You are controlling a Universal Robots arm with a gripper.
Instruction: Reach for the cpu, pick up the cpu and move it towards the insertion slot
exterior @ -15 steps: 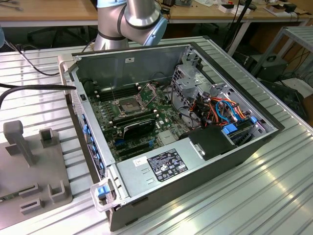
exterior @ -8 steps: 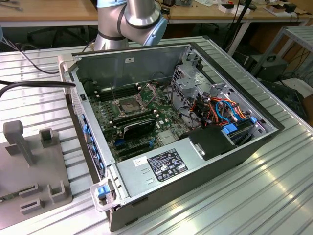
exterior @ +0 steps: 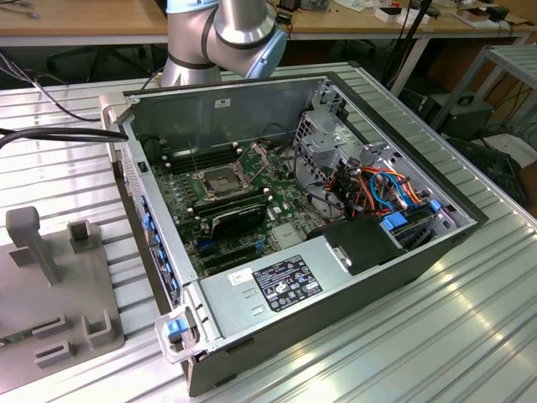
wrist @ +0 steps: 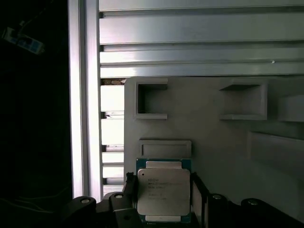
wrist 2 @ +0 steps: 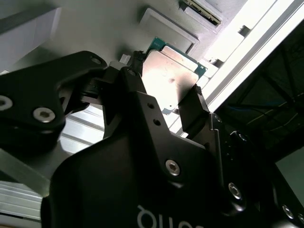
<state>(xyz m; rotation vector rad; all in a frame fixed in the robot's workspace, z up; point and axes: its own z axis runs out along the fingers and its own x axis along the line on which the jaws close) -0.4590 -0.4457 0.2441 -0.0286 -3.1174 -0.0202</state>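
Claw (wrist 2: pixel 167 78) pinches the cpu (wrist: pixel 164 192) by opposite edges at the grey holder (wrist: pixel 213 133); grasp made, carry to the insertion slot (exterior: pixel 220 179) outstanding.

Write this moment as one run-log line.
stage: grasp | gripper: jaws shut on chip | backdrop: grey tray | socket: inside computer case

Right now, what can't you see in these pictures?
Second wrist view: the black body of the gripper covers part of the cpu.
Exterior view: the upper edge cuts off the arm.
Exterior view: the single pins of the insertion slot are too small to make out.
First wrist view: the grey tray runs off the edge.
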